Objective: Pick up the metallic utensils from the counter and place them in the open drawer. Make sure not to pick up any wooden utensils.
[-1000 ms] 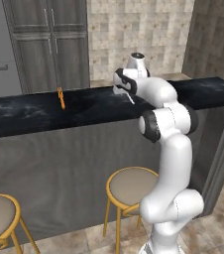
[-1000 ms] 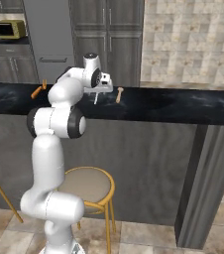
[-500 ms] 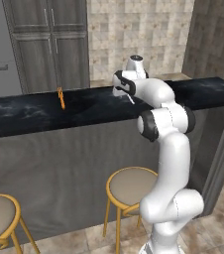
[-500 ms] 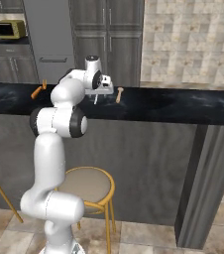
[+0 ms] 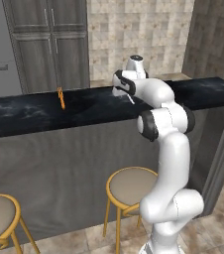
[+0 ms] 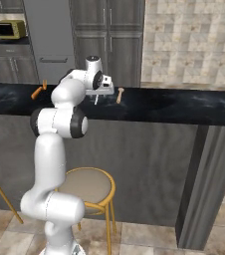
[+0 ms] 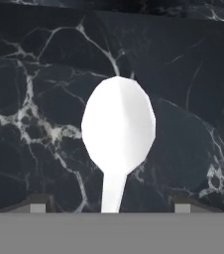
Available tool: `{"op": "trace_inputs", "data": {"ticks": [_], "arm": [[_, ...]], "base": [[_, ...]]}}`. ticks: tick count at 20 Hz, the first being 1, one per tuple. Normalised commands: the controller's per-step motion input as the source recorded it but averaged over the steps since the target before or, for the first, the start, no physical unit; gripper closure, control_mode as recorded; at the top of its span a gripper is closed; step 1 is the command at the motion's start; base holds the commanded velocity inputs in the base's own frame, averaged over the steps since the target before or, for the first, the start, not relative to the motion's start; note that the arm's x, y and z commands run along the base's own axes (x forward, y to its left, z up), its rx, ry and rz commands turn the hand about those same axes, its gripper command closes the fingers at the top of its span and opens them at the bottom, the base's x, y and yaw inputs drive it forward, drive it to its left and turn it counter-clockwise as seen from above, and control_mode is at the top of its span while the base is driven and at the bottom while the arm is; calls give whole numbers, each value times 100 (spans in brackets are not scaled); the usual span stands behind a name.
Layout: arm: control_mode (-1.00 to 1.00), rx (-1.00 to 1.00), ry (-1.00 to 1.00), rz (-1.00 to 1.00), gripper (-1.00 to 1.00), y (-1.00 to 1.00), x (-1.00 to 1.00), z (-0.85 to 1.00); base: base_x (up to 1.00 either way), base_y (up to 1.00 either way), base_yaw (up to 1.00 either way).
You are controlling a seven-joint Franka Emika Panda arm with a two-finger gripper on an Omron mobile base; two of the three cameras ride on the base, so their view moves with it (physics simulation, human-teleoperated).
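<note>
Black marbled desk (image 5: 29, 111) carries the silver spoon (image 7: 118, 130), lying flat under the gripper (image 7: 106, 207); gripper wide, straddling the handle, holding nothing yet; spoon looks light, stiff, slippery; pinch the narrow handle near the bowl.

Both base cameras are looking forward from behind the arm, sharing the tabletop (image 5: 29, 111); the hand camera is peering closely down at it.

- counter (image 7: 44, 99): glossy black marbled stone, white veins
- spoon (image 7: 118, 129): smooth silver-white metal look, bright sheen
- wooden utensil (image 6: 119, 94): matt tan wood
- orange utensil (image 5: 61, 97): smooth, bright orange
- counter front (image 6: 144, 164): matt grey wood-grain
</note>
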Motion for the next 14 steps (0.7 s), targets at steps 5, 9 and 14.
{"op": "trace_inputs", "data": {"ticks": [5,9,14], "arm": [[-100,0,0,0,100,0,0,0],[-100,0,0,0,100,0,0,0],[-100,0,0,0,100,0,0,0]], "base": [[0,0,0],[0,0,0],[0,0,0]]}}
